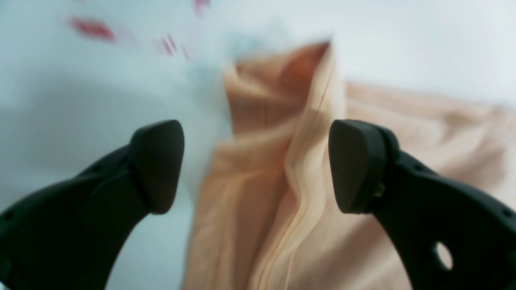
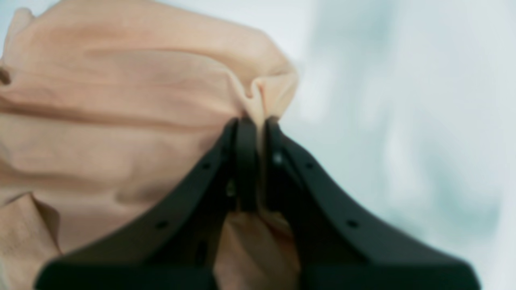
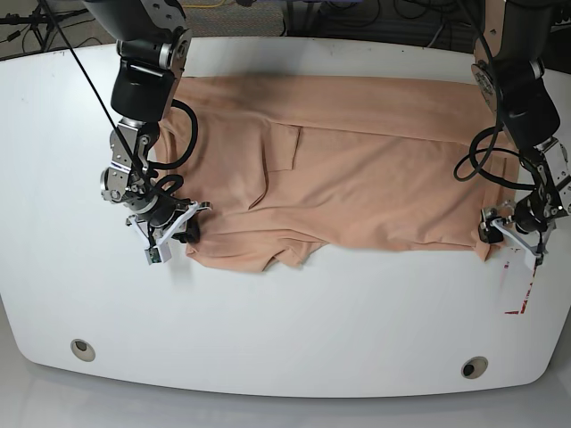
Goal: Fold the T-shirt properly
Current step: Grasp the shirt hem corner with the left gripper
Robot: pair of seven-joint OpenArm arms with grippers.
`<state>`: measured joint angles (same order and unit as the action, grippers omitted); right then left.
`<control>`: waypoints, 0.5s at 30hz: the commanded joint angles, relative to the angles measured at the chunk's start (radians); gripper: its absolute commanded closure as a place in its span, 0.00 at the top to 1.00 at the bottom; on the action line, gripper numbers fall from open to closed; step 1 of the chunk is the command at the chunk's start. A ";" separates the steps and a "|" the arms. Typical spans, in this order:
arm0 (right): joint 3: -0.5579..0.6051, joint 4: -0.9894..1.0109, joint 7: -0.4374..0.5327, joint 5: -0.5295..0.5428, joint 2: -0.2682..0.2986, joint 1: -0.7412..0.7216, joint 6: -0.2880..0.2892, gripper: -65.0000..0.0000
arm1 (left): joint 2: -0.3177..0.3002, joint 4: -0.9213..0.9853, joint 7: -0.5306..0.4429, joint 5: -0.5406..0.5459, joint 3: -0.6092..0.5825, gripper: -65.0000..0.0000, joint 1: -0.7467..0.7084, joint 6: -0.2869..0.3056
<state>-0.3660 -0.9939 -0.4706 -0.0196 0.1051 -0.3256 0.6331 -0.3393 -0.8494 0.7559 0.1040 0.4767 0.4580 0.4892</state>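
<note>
Already the right gripper (image 2: 256, 121) pinched the T-shirt (image 3: 357, 160) corner. The left gripper's (image 1: 256, 165) fingers gaped, the far hem edge lying between them.

White rounded table (image 3: 294, 330) carrying one cloth
A wrinkled peach cotton T-shirt (image 3: 357, 169) is lying spread across its far half, with red marks (image 3: 522, 299) showing near the right edge.

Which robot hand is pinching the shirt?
The right gripper, at the base view's left, is shut on a fold of the T-shirt. The left gripper hangs open over the cloth, pinching nothing.
</note>
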 commanded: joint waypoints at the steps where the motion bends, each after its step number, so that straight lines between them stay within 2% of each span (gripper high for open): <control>1: 0.002 -0.004 -0.049 -0.030 0.002 -0.002 0.006 0.04 | -0.014 0.012 -0.052 0.013 -0.037 0.81 0.029 0.001; 5: 0.002 -0.004 -0.049 -0.030 0.002 -0.002 0.006 0.04 | -0.011 0.023 -0.077 0.013 -0.066 0.81 0.029 -0.004; 9: 0.002 -0.004 -0.049 -0.030 0.002 -0.002 0.006 0.04 | -0.010 0.023 -0.085 0.016 -0.072 0.81 0.029 -0.045; 12: 0.002 -0.004 -0.049 -0.030 0.002 -0.002 0.006 0.03 | -0.010 0.023 -0.091 0.016 -0.072 0.79 0.029 -0.053; 13: 0.002 -0.004 -0.049 -0.030 0.002 -0.002 0.006 0.03 | -0.010 0.023 -0.094 0.016 -0.072 0.78 0.029 -0.053; 15: 0.002 -0.006 -0.049 -0.030 0.002 -0.002 0.006 0.03 | -0.010 0.023 -0.118 0.013 -0.072 0.64 0.029 -0.053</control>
<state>-0.3660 -0.9947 -0.4706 -0.0189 0.1051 -0.3252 0.6331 -0.3317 -0.8131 0.6842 0.1120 0.4030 0.4603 0.4397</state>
